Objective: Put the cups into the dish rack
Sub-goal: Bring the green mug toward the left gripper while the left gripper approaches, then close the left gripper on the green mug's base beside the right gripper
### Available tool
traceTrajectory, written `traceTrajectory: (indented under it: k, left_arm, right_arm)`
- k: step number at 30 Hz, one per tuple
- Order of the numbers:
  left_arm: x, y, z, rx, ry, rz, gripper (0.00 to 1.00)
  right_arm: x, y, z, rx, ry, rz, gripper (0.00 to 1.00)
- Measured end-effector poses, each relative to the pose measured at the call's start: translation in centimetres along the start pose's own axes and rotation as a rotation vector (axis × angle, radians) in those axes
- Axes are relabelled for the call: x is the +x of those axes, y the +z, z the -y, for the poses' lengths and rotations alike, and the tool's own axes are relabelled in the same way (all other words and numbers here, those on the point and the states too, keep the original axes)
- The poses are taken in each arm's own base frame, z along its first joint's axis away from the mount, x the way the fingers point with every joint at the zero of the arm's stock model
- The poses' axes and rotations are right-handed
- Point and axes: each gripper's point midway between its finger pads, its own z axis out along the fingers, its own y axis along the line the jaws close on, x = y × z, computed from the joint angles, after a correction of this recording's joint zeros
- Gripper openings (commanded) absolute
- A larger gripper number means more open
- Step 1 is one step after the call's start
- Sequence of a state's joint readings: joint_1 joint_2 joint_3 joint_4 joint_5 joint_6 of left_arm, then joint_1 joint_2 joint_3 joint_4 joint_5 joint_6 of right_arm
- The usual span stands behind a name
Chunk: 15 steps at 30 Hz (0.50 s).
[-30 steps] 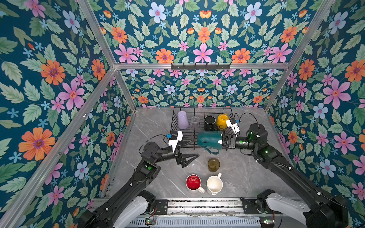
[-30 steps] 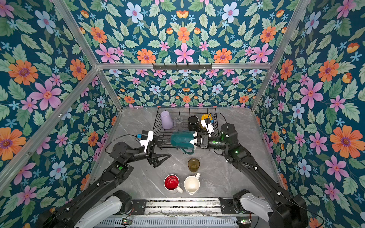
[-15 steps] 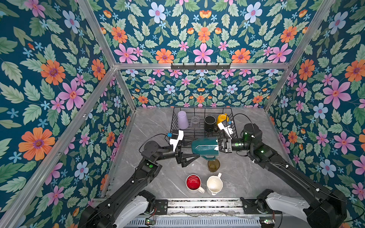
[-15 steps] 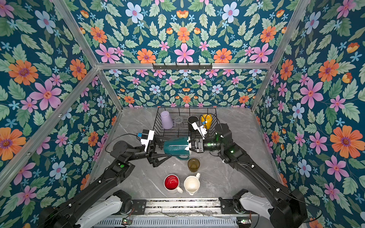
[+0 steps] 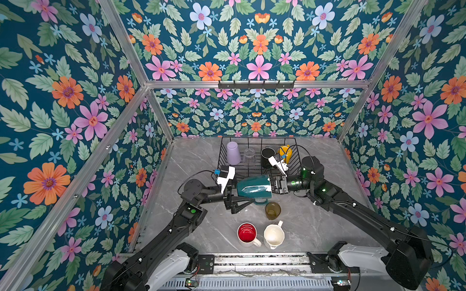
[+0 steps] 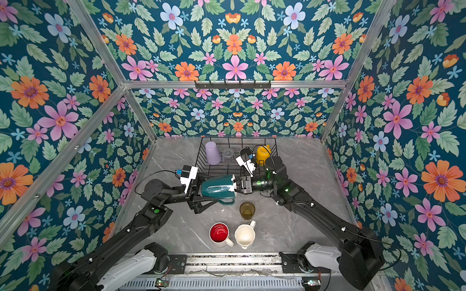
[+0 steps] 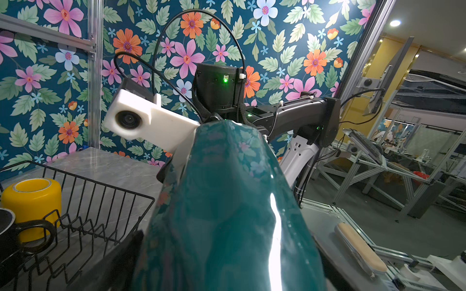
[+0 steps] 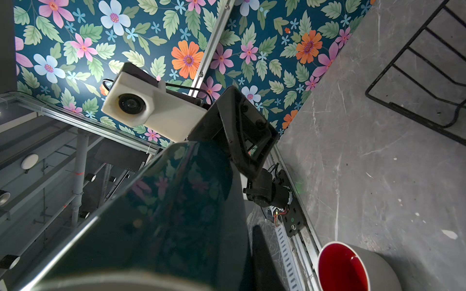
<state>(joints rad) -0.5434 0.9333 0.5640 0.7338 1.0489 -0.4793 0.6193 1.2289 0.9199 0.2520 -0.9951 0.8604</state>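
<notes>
The left arm (image 5: 161, 241) and right arm (image 5: 353, 209) are matte black, with boxy links between round housings, and each housing shows a small green light (image 5: 193, 211). Toward 7 and 5 o'clock in both top views, the bases wear white shells (image 5: 171, 262). Each wrist carries a white camera mount (image 5: 227, 177) with a dark lens and a looping black cable (image 5: 199, 173). The right gripper (image 5: 270, 185) is a black block.

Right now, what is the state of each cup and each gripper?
dark green mug: sideways, off the table
right gripper: jaws shut on its rim
left gripper: jaws open around its base
lilac tumbler: upside down in dish rack
clear glass: in rack
black mug: in rack
yellow mug: in rack
olive glass: upright on table
red-inside mug: upright on table
white mug: upright on table
</notes>
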Motion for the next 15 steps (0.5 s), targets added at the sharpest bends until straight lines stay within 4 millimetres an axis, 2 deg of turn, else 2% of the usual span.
traceTrajectory:
  k: [15]
  left_arm:
    - [-0.28,0.0,0.63,0.037,0.004,0.016,0.95]
  right_arm:
    - [0.25,1.13,0.06,-0.024,0.024,-0.034,0.0]
